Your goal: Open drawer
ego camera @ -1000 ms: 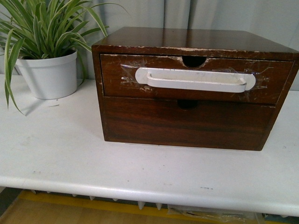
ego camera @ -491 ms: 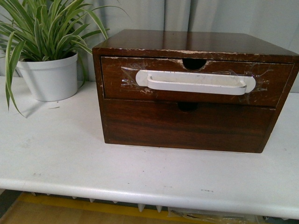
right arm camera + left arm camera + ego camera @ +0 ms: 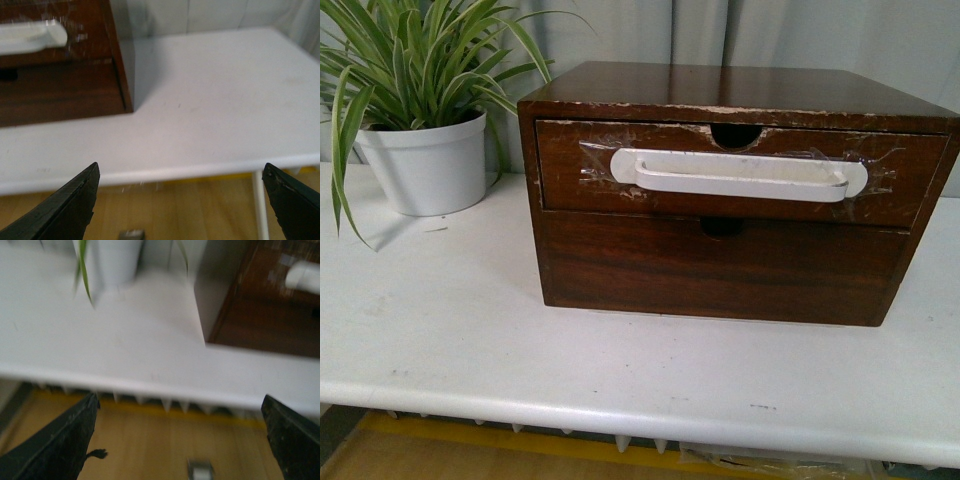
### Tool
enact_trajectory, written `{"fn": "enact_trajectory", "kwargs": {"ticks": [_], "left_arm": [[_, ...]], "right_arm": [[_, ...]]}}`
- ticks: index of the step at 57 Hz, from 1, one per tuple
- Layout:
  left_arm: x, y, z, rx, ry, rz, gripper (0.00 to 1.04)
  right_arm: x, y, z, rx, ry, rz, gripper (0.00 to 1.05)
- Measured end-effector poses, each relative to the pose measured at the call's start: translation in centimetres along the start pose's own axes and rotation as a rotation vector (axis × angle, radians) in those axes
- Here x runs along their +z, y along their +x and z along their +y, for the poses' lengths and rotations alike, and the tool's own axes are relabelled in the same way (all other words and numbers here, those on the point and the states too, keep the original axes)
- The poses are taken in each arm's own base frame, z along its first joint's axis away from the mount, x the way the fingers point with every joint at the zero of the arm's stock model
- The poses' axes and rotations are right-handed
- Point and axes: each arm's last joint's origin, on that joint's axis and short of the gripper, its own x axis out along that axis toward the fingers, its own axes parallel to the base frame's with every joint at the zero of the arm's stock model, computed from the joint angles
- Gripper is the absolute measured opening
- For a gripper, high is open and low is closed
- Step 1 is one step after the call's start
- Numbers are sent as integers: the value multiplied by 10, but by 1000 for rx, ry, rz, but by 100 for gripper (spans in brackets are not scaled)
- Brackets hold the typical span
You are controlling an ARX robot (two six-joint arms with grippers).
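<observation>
- Zero progress on the pull so far, by my read: the drawer sits flush in its dark wooden cabinet, with no gap and none of its inside on show.
- Where is it? It fills the cabinet's upper slot, at about 1 o'clock from the middle of the front view. A long white handle is taped across its face, and a half-round notch sits at 12 o'clock of that handle in the chipped top edge.
- At 6 o'clock of it is the plain lower drawer front, which has no handle and is also shut. That one is not our target.
- The left end effector has its fingers spread wide with nothing between them, and the worktop edge lies beyond the gap. That picture is blurred.
- The right end effector is the same story: spread wide and empty, with the cabinet's corner further off.
- Neither arm shows in the front view, so both look well short of the handle, back off the worktop's near edge.
- The potted plant stands at 9 o'clock of the cabinet, near it but apart.
- What's left, as I judge it, is everything: bring one end effector up to the handle, close on the bar and pull straight toward 6 o'clock. The cabinet may slide with the pull, and the handle is only taped on.
</observation>
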Motion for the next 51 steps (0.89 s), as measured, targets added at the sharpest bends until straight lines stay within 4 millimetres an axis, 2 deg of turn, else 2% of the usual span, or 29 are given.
{"fn": "enact_trajectory", "kwargs": {"ticks": [3, 8, 17, 30, 40, 51], "left_arm": [[2, 2, -3, -26, -12, 60, 99], [16, 8, -9, -90, 7, 72, 99], [44, 26, -25, -270, 162, 98, 99], [70, 81, -54, -525, 528, 248, 99], [101, 111, -84, -662, 731, 234, 99], [123, 138, -118, -768, 886, 235, 99]], "right_arm": [[6, 2, 2, 34, -3, 32, 96], [24, 6, 6, 91, -48, 52, 96], [60, 19, 14, 184, -207, 89, 96], [109, 52, 31, 304, -481, 156, 96], [126, 73, 47, 402, -635, 210, 96], [131, 93, 60, 482, -761, 270, 96]]}}
